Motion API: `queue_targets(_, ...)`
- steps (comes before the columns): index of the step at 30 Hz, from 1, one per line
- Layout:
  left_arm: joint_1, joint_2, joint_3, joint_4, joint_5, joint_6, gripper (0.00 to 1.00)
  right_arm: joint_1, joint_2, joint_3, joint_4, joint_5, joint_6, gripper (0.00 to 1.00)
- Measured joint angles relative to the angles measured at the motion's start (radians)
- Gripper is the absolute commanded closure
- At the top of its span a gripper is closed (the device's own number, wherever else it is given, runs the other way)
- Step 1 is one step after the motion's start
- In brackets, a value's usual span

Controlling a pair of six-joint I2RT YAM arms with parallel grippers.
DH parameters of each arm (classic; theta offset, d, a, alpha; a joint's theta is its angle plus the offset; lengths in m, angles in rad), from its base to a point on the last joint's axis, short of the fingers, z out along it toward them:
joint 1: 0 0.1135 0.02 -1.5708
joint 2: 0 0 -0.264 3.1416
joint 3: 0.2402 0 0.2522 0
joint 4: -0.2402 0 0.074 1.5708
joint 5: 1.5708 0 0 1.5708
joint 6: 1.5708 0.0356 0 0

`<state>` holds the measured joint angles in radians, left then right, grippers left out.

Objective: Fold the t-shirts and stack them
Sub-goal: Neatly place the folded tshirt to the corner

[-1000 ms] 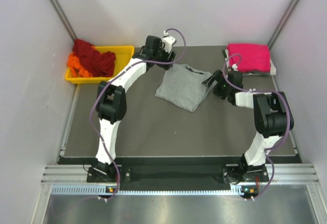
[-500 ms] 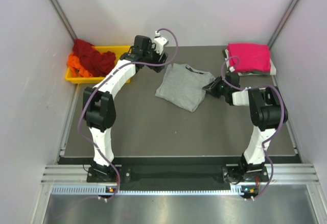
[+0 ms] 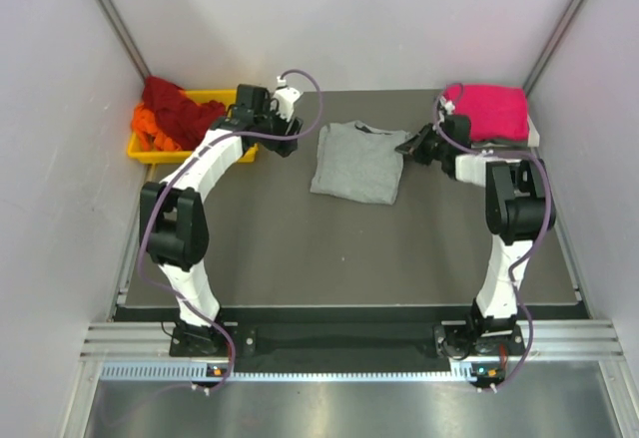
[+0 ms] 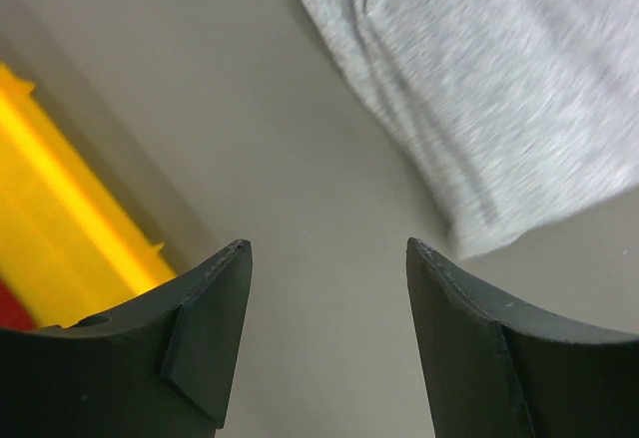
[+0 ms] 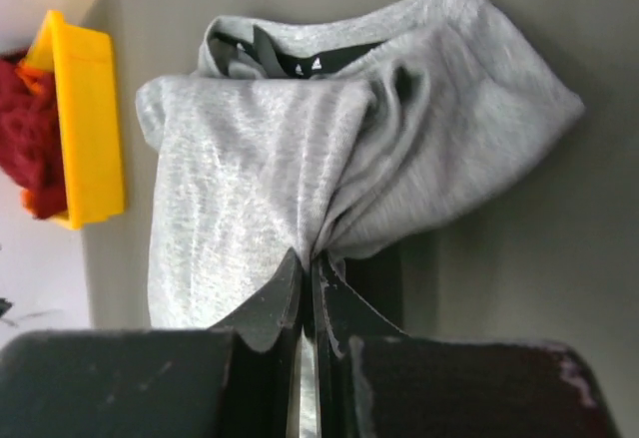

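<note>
The folded light grey t-shirt (image 3: 356,162) with a dark collar lies mid-table. My right gripper (image 3: 407,147) is shut on its right edge. In the right wrist view the cloth (image 5: 250,179) bunches into the pinched fingertips of that gripper (image 5: 312,258). My left gripper (image 3: 287,141) hovers open and empty between the tray and the shirt. Through its wrist camera this gripper (image 4: 324,250) has bare table between its fingers and the grey shirt (image 4: 499,89) lies ahead to the right. A magenta-pink t-shirt (image 3: 488,111) lies folded at the back right. Dark red (image 3: 180,106) and orange (image 3: 150,124) t-shirts are heaped in the tray.
A yellow plastic tray (image 3: 160,156) stands at the back left, also seen from the left wrist (image 4: 60,209) and the right wrist (image 5: 90,129). White walls close in the table on the left, back and right.
My right gripper closed on the grey shirt's right edge and drew it toward the back, turning the shirt. My left arm swung left toward the yellow tray, still open.
</note>
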<state>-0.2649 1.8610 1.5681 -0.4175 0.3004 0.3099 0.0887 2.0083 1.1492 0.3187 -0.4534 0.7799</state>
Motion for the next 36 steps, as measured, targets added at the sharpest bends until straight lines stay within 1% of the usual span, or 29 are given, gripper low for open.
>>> queue_targets(6,0.035,-0.058,-0.056,-0.002,-0.007,0.015,0.32,-0.006,0.09,0.367,-0.307,0.051,-0.24,1.0)
queue_targets(11,0.035,-0.065,-0.057,-0.002,-0.011,0.024,0.32,-0.006,0.207,0.711,-0.606,0.156,-0.424,1.0)
queue_targets(13,0.035,-0.065,-0.057,-0.003,-0.011,0.026,0.32,-0.006,0.24,0.808,-0.707,0.218,-0.486,1.0)
queue_targets(16,0.035,-0.065,-0.057,-0.003,-0.01,0.026,0.33,-0.007,0.252,0.88,-0.808,0.294,-0.551,1.0)
queue_targets(21,0.035,-0.065,-0.057,-0.006,-0.01,0.026,0.33,-0.008,0.26,0.981,-0.908,0.382,-0.622,1.0)
queue_targets(28,0.035,-0.065,-0.057,-0.01,-0.011,0.027,0.33,-0.009,0.264,1.113,-0.966,0.507,-0.712,1.0)
queue_targets(31,0.035,-0.065,-0.057,-0.01,-0.011,0.03,0.33,-0.014,0.278,1.191,-0.981,0.534,-0.747,1.0)
queue_targets(36,0.036,-0.065,-0.057,-0.01,-0.011,0.03,0.34,-0.039,0.28,1.257,-0.986,0.558,-0.787,1.0)
